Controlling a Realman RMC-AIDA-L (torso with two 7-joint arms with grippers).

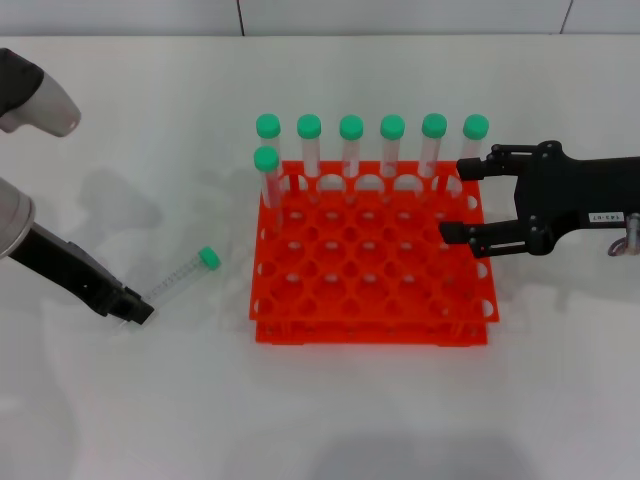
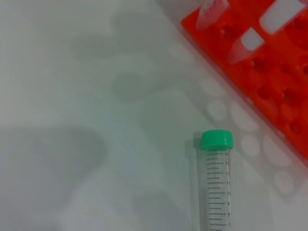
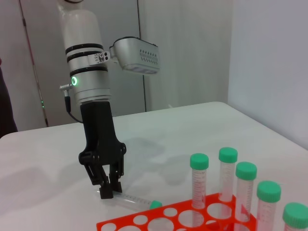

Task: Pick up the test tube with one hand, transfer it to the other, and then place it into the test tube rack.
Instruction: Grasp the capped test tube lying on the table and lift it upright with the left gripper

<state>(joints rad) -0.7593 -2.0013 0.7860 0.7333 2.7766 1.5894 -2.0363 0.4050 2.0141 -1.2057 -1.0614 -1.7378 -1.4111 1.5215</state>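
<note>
The test tube (image 1: 178,278) lies flat on the white table, left of the rack, with its green cap pointing toward the rack. It also shows in the left wrist view (image 2: 216,192) and the right wrist view (image 3: 134,202). My left gripper (image 1: 138,308), unlabelled, is down at the table with its fingers (image 3: 105,190) closed on the tube's tapered end. The orange-red test tube rack (image 1: 370,330) stands mid-table. My right gripper (image 1: 456,200), with the white label, hovers open and empty over the rack's right edge.
Several other green-capped tubes (image 1: 350,150) stand upright along the rack's back row and back left corner; they also show in the right wrist view (image 3: 226,173). The rack's other holes are empty. The table's far edge meets a wall (image 1: 400,15).
</note>
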